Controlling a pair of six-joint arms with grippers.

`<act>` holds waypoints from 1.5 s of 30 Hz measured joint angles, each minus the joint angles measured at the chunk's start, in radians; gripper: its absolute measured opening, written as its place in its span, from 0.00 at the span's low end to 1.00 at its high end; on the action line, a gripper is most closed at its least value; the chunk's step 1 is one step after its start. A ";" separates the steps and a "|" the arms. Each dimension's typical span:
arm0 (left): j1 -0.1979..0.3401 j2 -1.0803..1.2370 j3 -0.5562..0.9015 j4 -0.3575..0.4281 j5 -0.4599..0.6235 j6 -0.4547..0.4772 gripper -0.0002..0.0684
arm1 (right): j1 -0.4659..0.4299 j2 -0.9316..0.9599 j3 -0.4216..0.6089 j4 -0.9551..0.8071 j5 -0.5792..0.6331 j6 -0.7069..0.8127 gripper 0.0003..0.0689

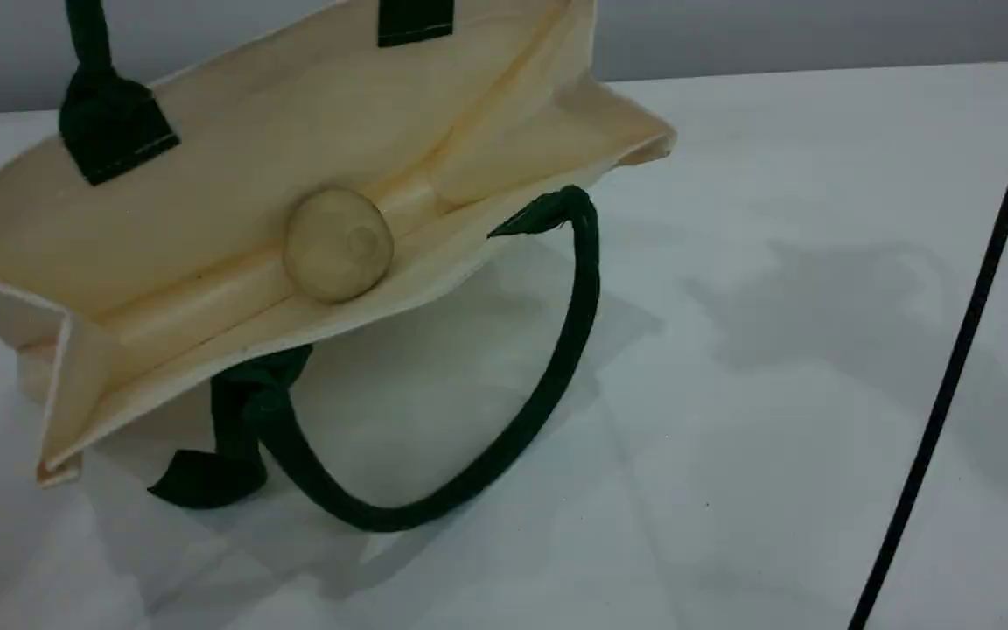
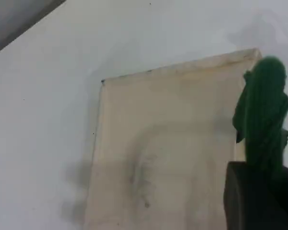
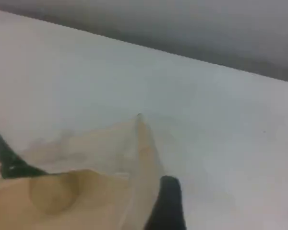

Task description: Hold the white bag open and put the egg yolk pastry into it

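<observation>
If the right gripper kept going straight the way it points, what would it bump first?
Probably the white bag: its open edge lies just ahead of the right gripper, with the egg yolk pastry inside. Depth is hard to judge.

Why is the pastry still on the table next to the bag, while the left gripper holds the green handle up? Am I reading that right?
Not quite. The pastry is already inside the bag, on its bottom fold, as the scene view shows. The left gripper does hold a green handle up.
</observation>
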 joint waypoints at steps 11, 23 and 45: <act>0.000 0.000 0.000 -0.004 -0.032 -0.010 0.70 | 0.000 0.000 0.000 0.000 -0.002 0.000 0.84; 0.000 0.025 0.004 0.004 0.003 -0.073 0.78 | 0.001 0.000 0.000 0.003 0.013 -0.001 0.84; -0.088 0.387 0.006 -0.022 -0.004 -0.165 0.77 | 0.001 0.000 0.000 0.010 0.006 0.000 0.84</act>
